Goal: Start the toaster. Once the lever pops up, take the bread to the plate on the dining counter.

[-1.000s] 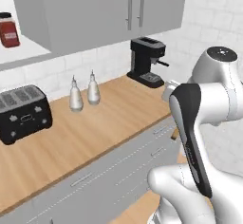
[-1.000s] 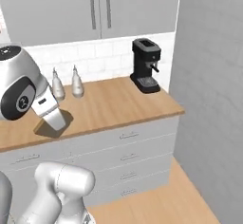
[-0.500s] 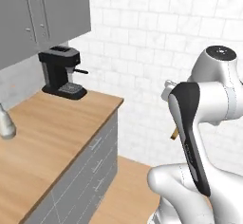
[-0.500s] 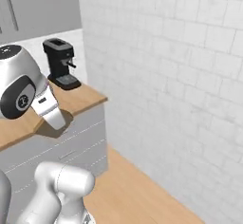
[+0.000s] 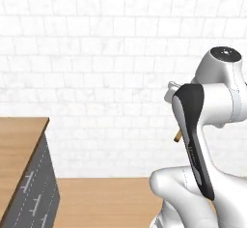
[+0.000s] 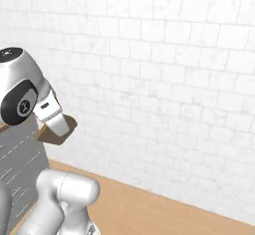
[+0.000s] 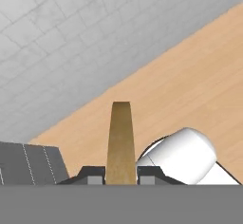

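Note:
My gripper point(image 7: 119, 174) is shut on the bread point(image 7: 119, 140), a tan-brown slice seen edge-on and standing up between the two dark fingertips point(image 7: 92, 175). In the right base view the bread point(image 6: 56, 133) hangs flat under the white hand point(image 6: 50, 112), held close to the arm's body above the floor. A small sliver of the bread point(image 5: 177, 136) peeks out behind the dark forearm in the left base view. The toaster, the plate and the dining counter are out of view.
A white brick wall point(image 5: 106, 67) stands straight ahead. The end of the wall-side wood counter point(image 5: 19, 142) with grey drawers point(image 5: 34, 198) is at the left; its grey cabinet point(image 6: 15, 164) is beside the arm. Wood floor point(image 6: 149, 206) runs along the wall.
The whole picture has swung: the base has turned right, so the counter and coffee machine slid out to the left. The arm holds the same pose, still gripping the bread.

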